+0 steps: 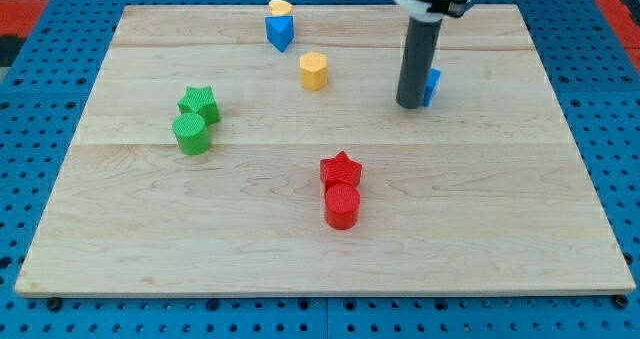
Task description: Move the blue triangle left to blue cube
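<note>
The blue triangle [280,31] lies near the view's top, left of centre, with a yellow block [280,8] touching its top side. The blue cube [432,87] sits at the upper right, mostly hidden behind the dark rod. My tip [409,104] rests on the board just left of the blue cube, touching or nearly touching it. The tip is well to the right of the blue triangle.
A yellow hexagon block [314,70] lies between the triangle and my tip. A green star [200,103] and green cylinder [191,134] sit together at the left. A red star [341,169] and red cylinder [342,206] sit together at the lower middle.
</note>
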